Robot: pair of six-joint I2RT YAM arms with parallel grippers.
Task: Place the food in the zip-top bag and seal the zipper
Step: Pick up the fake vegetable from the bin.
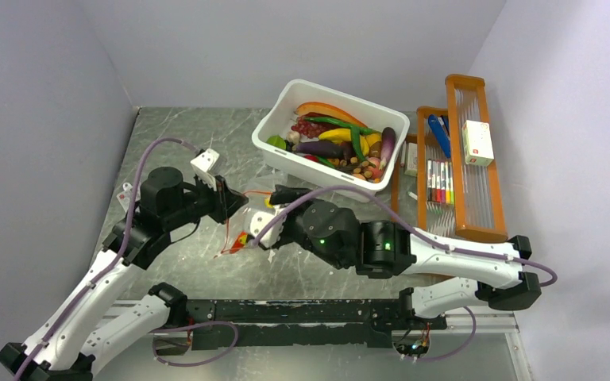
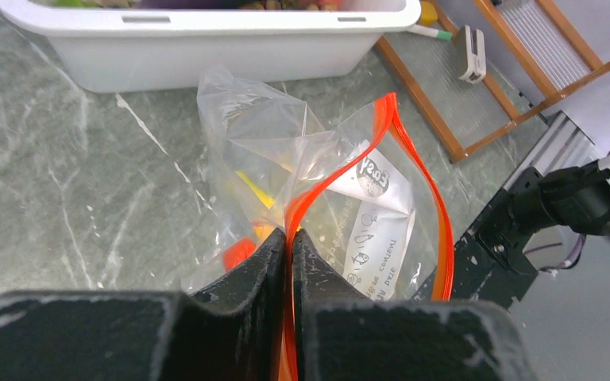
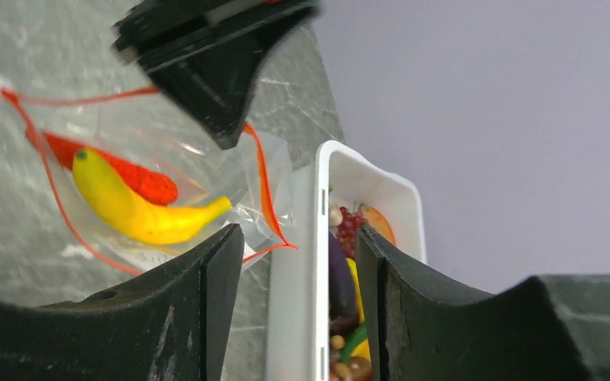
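Left gripper [image 2: 288, 238]: pressed together on the zipper [image 2: 327, 176].
Zip-top bag [image 2: 270, 135]: hanging from the left gripper in front of the white tub [image 2: 206, 55], mouth gaping, holding a toy banana [image 3: 131, 210] and a red-orange toy [image 3: 131, 178].
Right gripper [image 3: 298, 238]: spread, empty.
Tub: heaped with toy food.
Progress: filling partway, sealing undone.

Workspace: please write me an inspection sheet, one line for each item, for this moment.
Surface: grey veined table.
Job's things: zip-top bag mouth open, zipper unsealed; yellow banana and red toy inside; more food in white tub.
Clutter: wooden racks, marker pens, small white box.
Grippers: left gripper shut on zipper; right gripper open, empty.
Cables: purple cables along both arms.
Surroundings: plain walls.
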